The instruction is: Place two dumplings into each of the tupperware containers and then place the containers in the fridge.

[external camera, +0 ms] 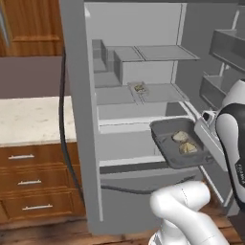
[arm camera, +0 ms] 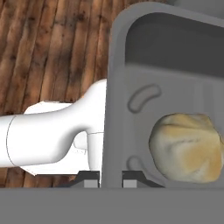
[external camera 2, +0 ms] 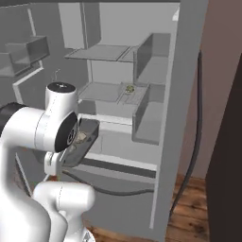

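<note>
Currently the tool (arm camera: 111, 183) is clamped nearly shut on the rim of a shallow rectangular dark grey tupperware container (external camera: 168, 143), its two dark tips pinching the raised wall from either side in the hand view. The tray is held in the air in front of the open tall grey fridge (external camera: 81, 119), below the level of its clear glass shelves. Two pale beige rounded dumplings (external camera: 184, 142) sit loose inside it, just beside each other. A small clear container with food (external camera: 139, 88) already rests on a middle glass shelf (external camera: 158, 93) inside.

Risks, as judged:
- Grip is on one edge only, so the tray hangs out from the tool; any tilt or jerk could send the dumplings sliding to the low side or over the rim.
- A thin-wall pinch could slip if the tray's far edge catches a shelf front or the fridge door bins (external camera: 225, 48).
- Shelf gaps look tight; entering too high or too low could knock the tray.

Surroundings: wooden plank floor (arm camera: 52, 48) below the tray; pale speckled stone worktop (external camera: 28, 119) over brown wooden drawers (external camera: 33, 182) to the left of the fridge.
</note>
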